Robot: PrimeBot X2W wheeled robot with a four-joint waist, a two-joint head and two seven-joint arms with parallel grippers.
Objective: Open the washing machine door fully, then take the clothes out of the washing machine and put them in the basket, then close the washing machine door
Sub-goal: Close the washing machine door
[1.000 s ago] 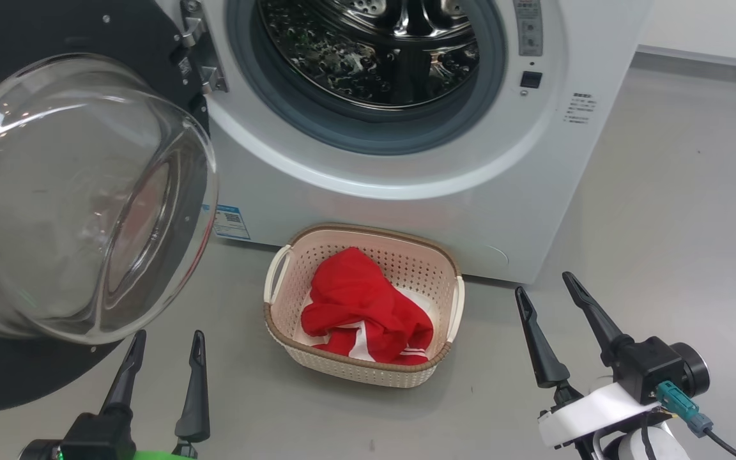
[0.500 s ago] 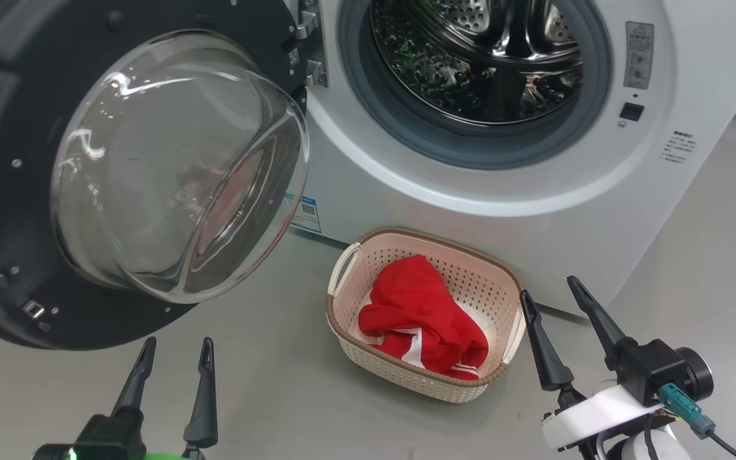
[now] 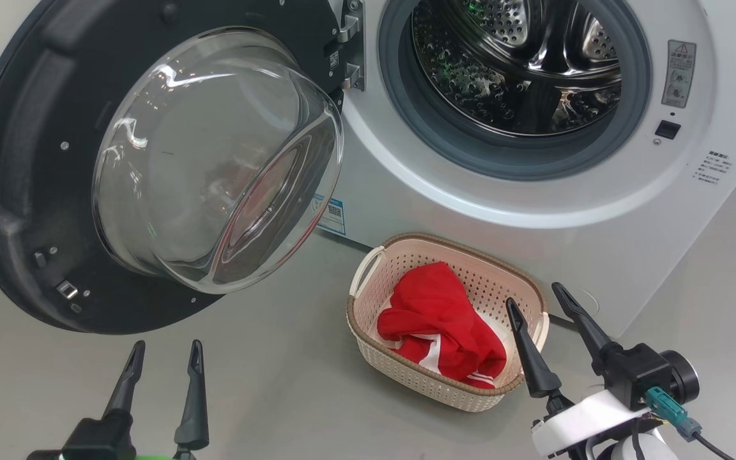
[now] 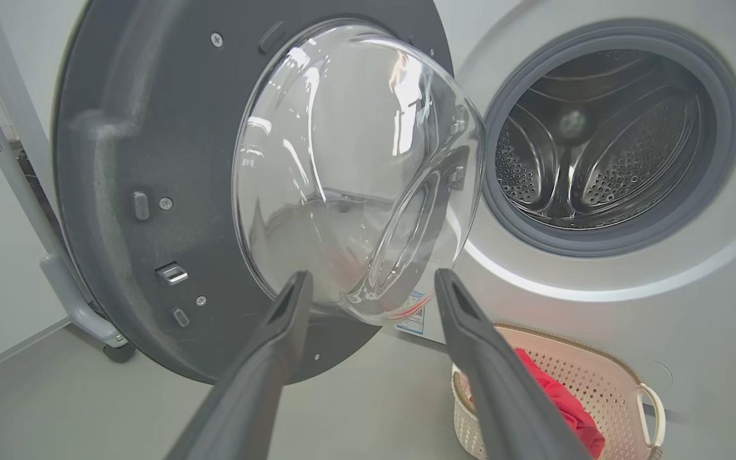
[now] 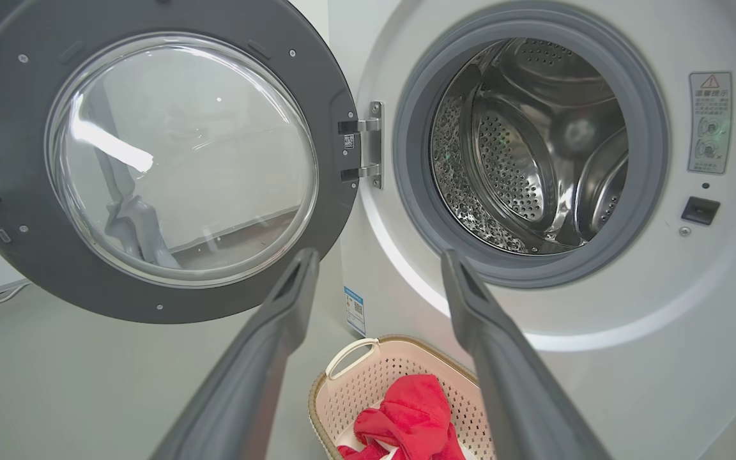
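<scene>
The washing machine (image 3: 406,211) stands with its drum (image 3: 521,70) showing bare steel. The washing machine door (image 3: 23,160) is swung wide to the left, glass bowl facing me. On the floor before the machine, the basket (image 3: 406,370) holds the red clothes (image 3: 438,313). My left gripper (image 3: 167,345) is open and holds nothing, low below the door (image 4: 151,160), its own view framing the bowl's lower edge at the left gripper (image 4: 373,276). My right gripper (image 3: 533,294) is open and holds nothing, beside the basket's right end. Its view has the right gripper (image 5: 379,255) above the basket (image 5: 355,396) and clothes (image 5: 413,415).
Grey floor spreads around the basket and under both grippers. A white frame leg with a caster (image 4: 80,313) stands behind the open door at the left. A blue label sticker (image 3: 333,214) sits low on the machine front, and the door latch socket (image 3: 668,130) is right of the opening.
The head camera has swung left, so machine, door and basket sit further right in the picture. Both grippers stay open and low; door and clothes look unmoved.
</scene>
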